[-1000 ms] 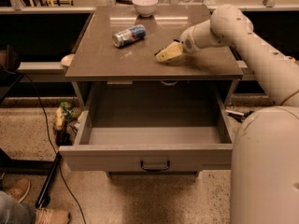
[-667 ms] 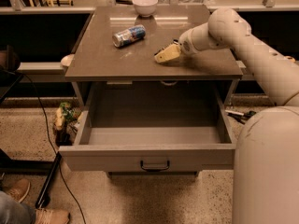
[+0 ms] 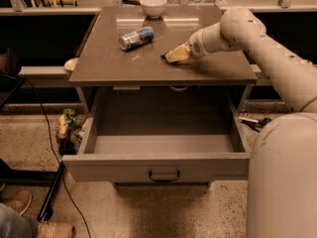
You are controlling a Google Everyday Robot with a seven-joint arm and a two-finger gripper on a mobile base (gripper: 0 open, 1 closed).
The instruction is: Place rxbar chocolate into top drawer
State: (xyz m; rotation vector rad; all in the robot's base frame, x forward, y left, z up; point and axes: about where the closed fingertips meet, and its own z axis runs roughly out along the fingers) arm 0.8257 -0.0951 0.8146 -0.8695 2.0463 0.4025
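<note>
The top drawer stands pulled wide open below the tabletop, a grey box with a small dark handle at the centre of its front; nothing shows inside it. My gripper lies low on the tabletop, right of centre, reaching in from the right. A small dark tip shows at its left end, which may be the rxbar chocolate; the rest of the bar is hidden by the gripper.
A blue-and-silver can lies on its side left of the gripper. A white bowl stands at the back edge. My arm crosses the right side. Cables and a person's shoes are on the floor at left.
My gripper has slid slightly to the left along the tabletop. The can, the bowl and the drawer have not moved.
</note>
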